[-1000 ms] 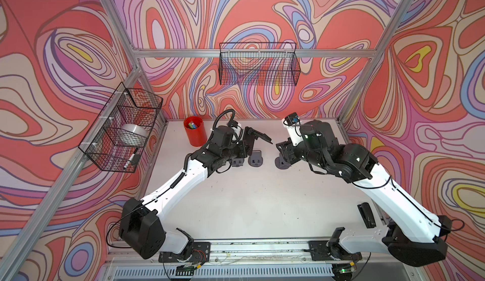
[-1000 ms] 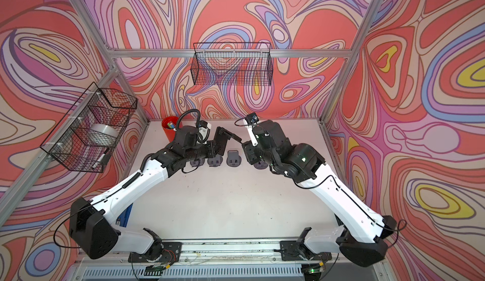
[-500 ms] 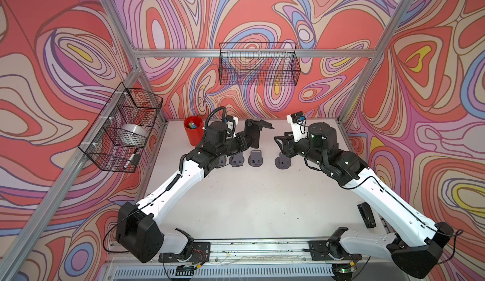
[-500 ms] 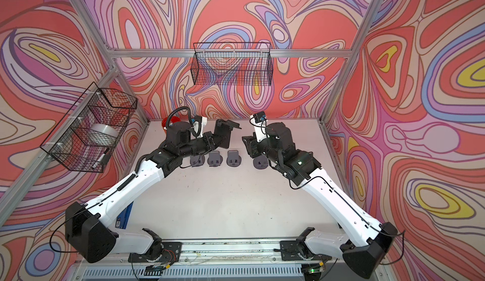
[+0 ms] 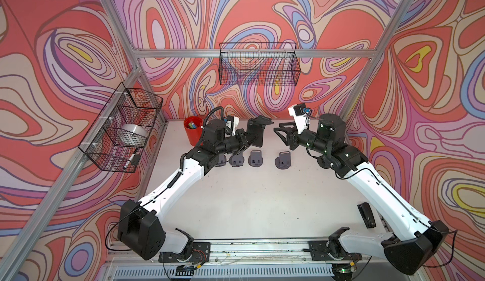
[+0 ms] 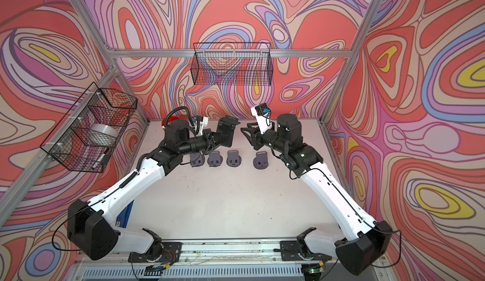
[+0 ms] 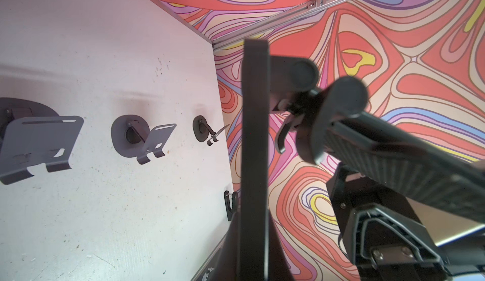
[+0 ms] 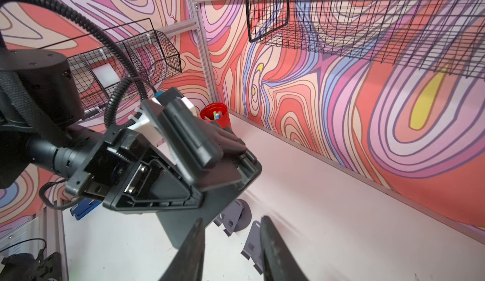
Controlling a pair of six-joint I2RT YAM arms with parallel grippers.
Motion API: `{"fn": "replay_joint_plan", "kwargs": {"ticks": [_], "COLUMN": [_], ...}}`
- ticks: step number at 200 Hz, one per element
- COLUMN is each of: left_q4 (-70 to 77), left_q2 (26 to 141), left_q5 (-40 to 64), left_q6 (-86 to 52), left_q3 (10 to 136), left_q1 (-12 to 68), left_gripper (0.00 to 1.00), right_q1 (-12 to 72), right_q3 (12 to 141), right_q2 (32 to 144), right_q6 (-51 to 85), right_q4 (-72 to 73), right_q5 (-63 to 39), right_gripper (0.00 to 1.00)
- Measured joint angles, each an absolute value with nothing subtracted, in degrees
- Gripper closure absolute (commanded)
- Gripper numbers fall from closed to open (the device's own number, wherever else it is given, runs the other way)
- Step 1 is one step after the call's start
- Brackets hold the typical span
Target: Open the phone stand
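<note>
The phone stand (image 5: pixel 256 133) (image 6: pixel 226 132) is black with hinged flat plates, and it hangs in the air over the back of the table. My left gripper (image 5: pixel 245 141) (image 6: pixel 212 141) is shut on its lower plate. In the left wrist view that plate (image 7: pixel 256 135) runs edge-on up from my left gripper (image 7: pixel 253 253), with the hinged arm (image 7: pixel 294 77) folded out beside it. My right gripper (image 5: pixel 278 131) (image 6: pixel 245 132) faces the stand from the right, a short way off. Its fingers (image 8: pixel 194 250) stand open around nothing, and the right gripper (image 8: pixel 232 220) points at the stand (image 8: pixel 189 214).
Several grey open phone stands (image 5: pixel 256 158) (image 5: pixel 283 159) (image 6: pixel 215 159) stand in a row on the table below the grippers. A red cup (image 5: pixel 193 132) sits at the back left. Wire baskets hang on the back wall (image 5: pixel 258 67) and the left wall (image 5: pixel 123 130). A black stapler-like object (image 5: pixel 367 215) lies at the right edge.
My left gripper has carried the black stand up and toward the back. My right gripper has turned to face the black stand, with its jaws narrower.
</note>
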State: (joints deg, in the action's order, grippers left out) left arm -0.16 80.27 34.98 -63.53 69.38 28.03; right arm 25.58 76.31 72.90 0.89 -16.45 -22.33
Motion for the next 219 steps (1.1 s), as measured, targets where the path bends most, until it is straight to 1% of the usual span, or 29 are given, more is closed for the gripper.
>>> {"fn": "replay_joint_plan", "kwargs": {"ticks": [29,58,152,192,219], "left_q4": [0.4,0.9,1.8,2.0,2.0], "left_q2": [80.3,80.3,80.3,80.3,80.3], "left_q5": [35.7,36.3,36.9,37.1,37.5], "left_q6": [-64.3,-65.0,-65.7,-65.8,-65.8], "left_q3": [69.4,69.4,69.6,69.6,69.6], "left_q1": [28.0,28.0,27.8,27.7,27.7], "left_gripper": [1.0,1.0,1.0,1.0,1.0], "right_q1": [25.4,25.5,25.4,25.4,25.4], "right_q3": [77.9,79.5,81.9,82.7,82.8], "right_q2": [76.3,78.4,80.2,81.2,81.2], "right_q6": [0.2,-0.6,-2.3,-3.3,-3.8], "right_q4": [-16.1,-16.2,-16.3,-17.0,-17.6], "right_q5": [-26.7,-29.1,-31.1,-30.9,-30.9], "right_gripper": [0.65,0.65,0.67,0.61,0.6]}}
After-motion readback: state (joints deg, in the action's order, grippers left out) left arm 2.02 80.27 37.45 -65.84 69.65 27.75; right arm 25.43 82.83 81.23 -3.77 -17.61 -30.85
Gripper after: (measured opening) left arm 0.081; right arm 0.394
